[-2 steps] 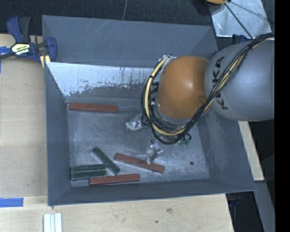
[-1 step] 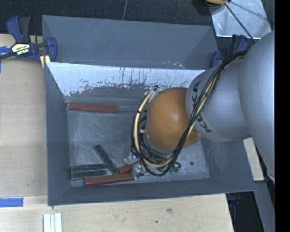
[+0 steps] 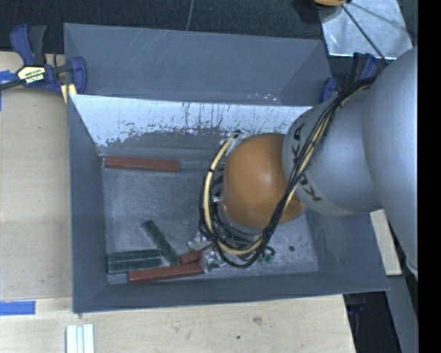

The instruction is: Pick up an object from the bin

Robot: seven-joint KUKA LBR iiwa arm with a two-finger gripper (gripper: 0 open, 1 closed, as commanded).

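Tool [image 3: 212, 254] at end of front red-brown bar [image 3: 162, 273], beside dark green bars [image 3: 136, 259]; its state unclear beneath orange cover [image 3: 253, 179].

Red-brown bars: three, far one [image 3: 141, 165], near one [image 3: 165, 273], one by tool; dark green bars: three, slanted one [image 3: 160, 241], two flat ones [image 3: 134, 259]
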